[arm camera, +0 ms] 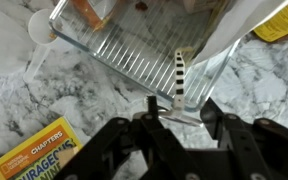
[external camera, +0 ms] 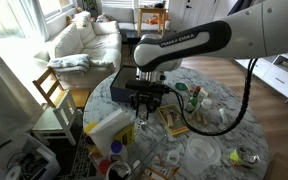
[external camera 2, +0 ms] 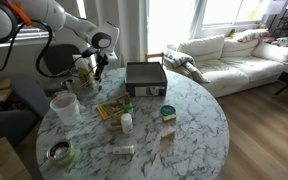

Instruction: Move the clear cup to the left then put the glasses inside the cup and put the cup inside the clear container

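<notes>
At the far left in an exterior view, the white robot arm [external camera 2: 44, 15] reaches over the round white marble table [external camera 2: 194, 130], and its black gripper [external camera 2: 96, 68] hangs low above the table's left rim. Just in front of it, nearer the camera, the wide see-through plastic clear cup [external camera 2: 64, 104] with a whitish rim stands upright on the marble, apart from the gripper. To its right lies a flat yellow book [external camera 2: 111, 109], then a small white bottle [external camera 2: 127, 122] stands upright. Behind these sits the dark rectangular box [external camera 2: 145, 78], and a pale sofa [external camera 2: 234, 55] is off the table at the right.

In the wrist view the yellow book's corner shows at lower left. A clear ribbed plastic container [arm camera: 134, 55] fills the upper middle. Below it the jaws are part open, with the glasses' black-and-white striped arm showing ahead of them — the frame itself is too blurred to make out.
</notes>
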`<action>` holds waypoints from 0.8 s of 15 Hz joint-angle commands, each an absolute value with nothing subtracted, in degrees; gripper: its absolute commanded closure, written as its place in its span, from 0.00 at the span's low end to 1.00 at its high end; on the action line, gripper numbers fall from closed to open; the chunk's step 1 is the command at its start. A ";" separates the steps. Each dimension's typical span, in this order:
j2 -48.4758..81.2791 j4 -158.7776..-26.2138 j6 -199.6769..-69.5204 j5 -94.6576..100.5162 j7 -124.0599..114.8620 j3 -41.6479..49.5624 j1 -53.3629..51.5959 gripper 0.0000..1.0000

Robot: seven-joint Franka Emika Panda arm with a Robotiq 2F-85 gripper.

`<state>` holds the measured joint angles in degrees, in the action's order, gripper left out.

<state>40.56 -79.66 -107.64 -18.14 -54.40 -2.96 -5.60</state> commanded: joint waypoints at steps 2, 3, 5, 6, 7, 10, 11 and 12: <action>42.42 -75.53 -104.84 -16.44 -54.87 -1.77 -6.59 0.63; 42.43 -75.19 -104.70 -16.21 -54.92 -1.66 -6.70 0.62; 42.33 -74.71 -104.34 -15.88 -54.90 -1.57 -6.86 0.67; 42.30 -74.50 -104.28 -15.64 -54.93 -1.51 -6.97 0.74; 42.27 -74.38 -104.28 -15.38 -54.89 -1.47 -7.07 0.72; 41.94 -74.15 -104.42 -14.75 -54.75 -1.37 -7.26 0.79; 41.87 -73.87 -104.37 -14.62 -54.78 -1.33 -7.25 0.81; 41.78 -73.60 -104.39 -14.39 -54.78 -1.26 -7.29 0.86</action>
<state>41.40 -75.41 -106.01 -15.55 -54.40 -2.15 -6.61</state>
